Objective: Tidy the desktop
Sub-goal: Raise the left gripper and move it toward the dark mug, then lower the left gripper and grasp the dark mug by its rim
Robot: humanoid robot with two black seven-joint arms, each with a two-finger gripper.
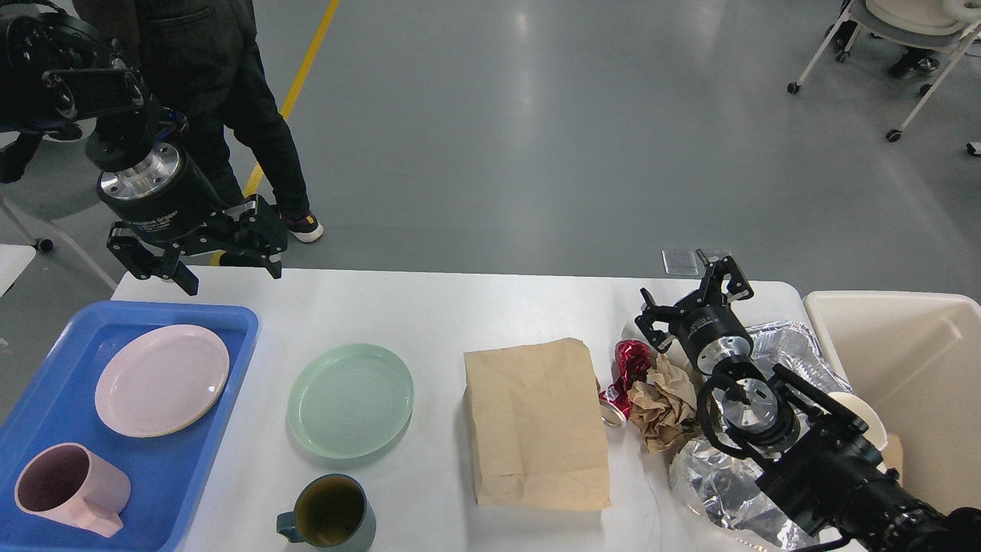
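The white desktop (437, 314) holds a green plate (350, 399), a dark teal mug (328, 512), a flat brown paper bag (536, 423), a crushed red can (625, 369), crumpled brown paper (665, 399) and crumpled foil (720, 491). A pink plate (162, 379) and a pink mug (69, 489) lie in the blue tray (234, 330). My left gripper (230, 277) is open and empty, raised above the table's back left edge. My right gripper (693, 295) is open and empty, just behind the can and crumpled paper.
A cream bin (912, 383) stands off the table's right end, with a foil tray (789, 345) and a white cup (862, 425) beside it. A person in dark trousers (222, 115) stands behind the left corner. A wheeled chair (897, 46) is far right.
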